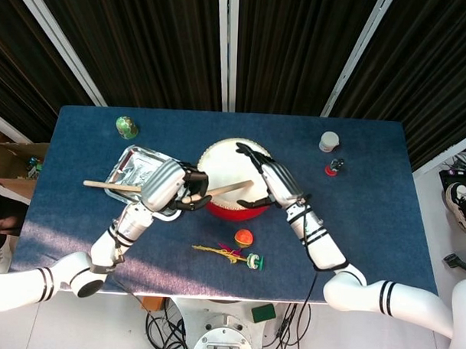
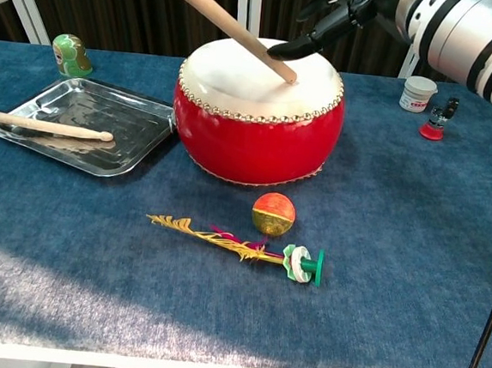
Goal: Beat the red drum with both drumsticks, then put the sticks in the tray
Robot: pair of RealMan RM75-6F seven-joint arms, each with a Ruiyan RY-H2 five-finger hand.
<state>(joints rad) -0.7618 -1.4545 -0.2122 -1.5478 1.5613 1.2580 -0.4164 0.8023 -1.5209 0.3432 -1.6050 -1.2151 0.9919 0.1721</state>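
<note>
1. Dark slatted panels stand behind a blue table [image 1: 369, 217], which carries everything.
2. At the table's middle sits the red drum [image 2: 257, 138], its pale skin facing up.
3. Left of the drum lies the metal tray [image 2: 138, 136]; one drumstick [image 2: 44, 124] rests in it, its handle sticking out past the tray's left edge.
4. The left hand [image 1: 165, 189] hovers between tray and drum, its fingers closed around the second drumstick [image 2: 242, 35], whose tip slants down onto the drum skin.
5. The right hand [image 1: 272, 183] hangs over the drum's right side with fingers spread, grasping nothing; the stick's tip lies just beside its fingertips.
6. In front of the drum lie an orange ball [image 2: 273, 214] and a feathered shuttlecock [image 2: 240, 248].
7. A green figurine [image 2: 70, 54] stands behind the tray.
</note>
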